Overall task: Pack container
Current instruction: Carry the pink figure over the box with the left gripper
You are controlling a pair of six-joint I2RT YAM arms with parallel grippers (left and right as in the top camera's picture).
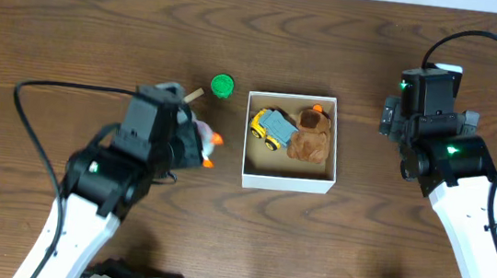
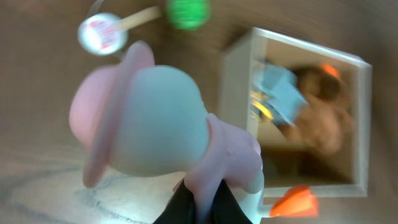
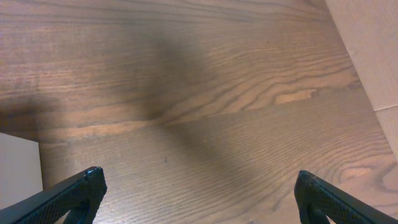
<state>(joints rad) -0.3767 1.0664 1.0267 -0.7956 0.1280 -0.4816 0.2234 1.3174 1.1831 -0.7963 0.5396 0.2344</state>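
The container (image 1: 287, 179), a shallow square white box with a brown inside, sits mid-table and holds a blue-and-yellow toy truck (image 1: 272, 127) and a brown teddy bear (image 1: 311, 134). My left gripper (image 1: 184, 138) is just left of it, shut on a pink-and-white soft toy (image 1: 206, 140) with orange parts. In the left wrist view the black fingers (image 2: 202, 208) pinch the toy (image 2: 155, 118), with the container (image 2: 239, 93) beyond it to the right. My right gripper (image 1: 418, 87) hangs open and empty over bare wood right of the container; its fingers (image 3: 199, 180) are spread wide.
A small green round object (image 1: 223, 84) lies left of the container's far corner, also in the left wrist view (image 2: 186, 12). A stick with a white round end (image 2: 101, 32) lies beside it. A container corner (image 3: 18, 168) shows at the right wrist view's left edge.
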